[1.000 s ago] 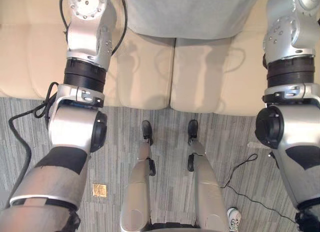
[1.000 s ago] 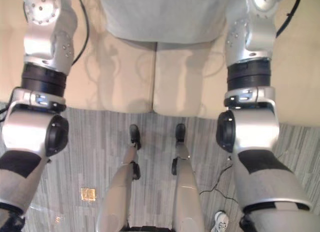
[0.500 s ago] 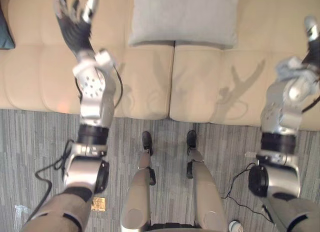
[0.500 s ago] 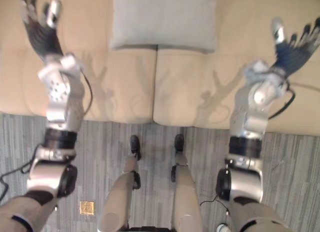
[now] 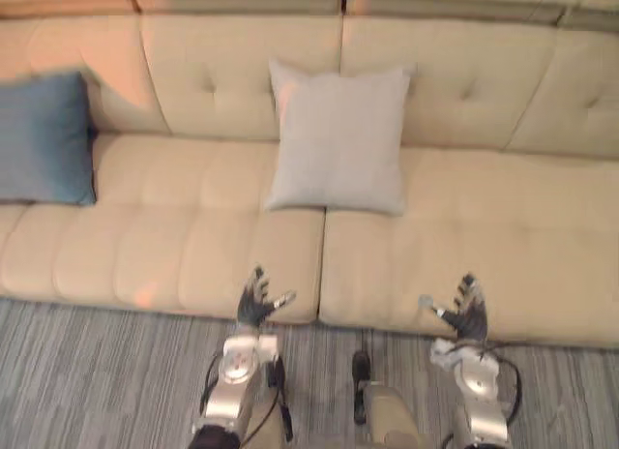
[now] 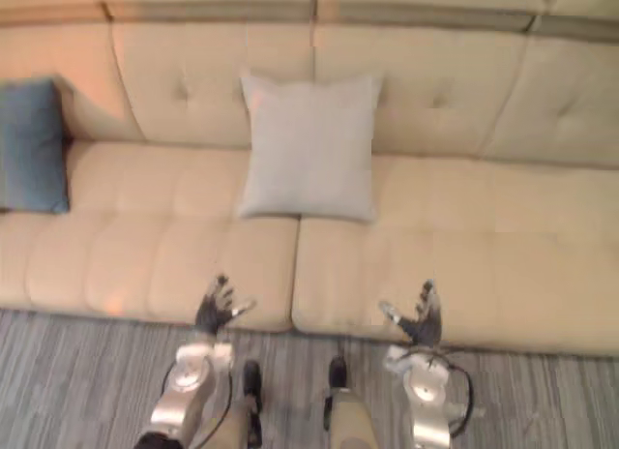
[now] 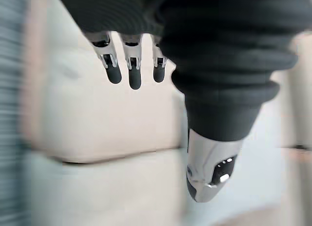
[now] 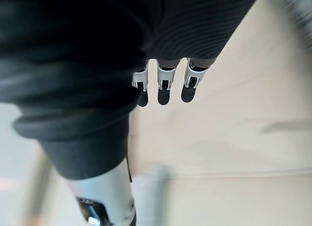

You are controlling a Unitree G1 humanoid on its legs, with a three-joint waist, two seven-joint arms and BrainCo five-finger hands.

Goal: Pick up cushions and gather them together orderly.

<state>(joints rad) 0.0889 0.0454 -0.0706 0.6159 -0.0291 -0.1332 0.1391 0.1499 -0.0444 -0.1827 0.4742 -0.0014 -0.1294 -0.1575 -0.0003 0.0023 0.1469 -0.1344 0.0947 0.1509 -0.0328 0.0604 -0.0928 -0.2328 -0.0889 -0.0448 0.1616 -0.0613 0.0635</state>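
two cushions well apart on the sofa, both hands open

a light grey square fabric cushion (image 5: 338,139) stands upright on the seat of a cream tufted leather-look sofa (image 5: 503,226), leaning back against the buttoned backrest. its lower edge rests across the seam that splits the seat into a left and a right section, a little more on the right one. the face is plain and smooth, with no pattern, the upper corners are pointed and the sides bow in slightly.

a dark blue square cushion (image 5: 44,139) also stands upright against the backrest, far toward the sofa's left end. it is well apart from the grey one, with a bare stretch of seat between them.

the left hand (image 5: 253,304) is raised at the sofa's front edge, before the left seat section and near the seam. its fingers (image 7: 131,65) are straight and spread, the thumb out to the side, and it holds nothing. the right hand (image 5: 469,318) is at the front edge of the right seat section, its fingers (image 8: 163,84) likewise straight and spread, thumb apart, nothing in it. neither hand touches a cushion. a grey striped carpet (image 5: 87,381) runs along the front of the sofa.
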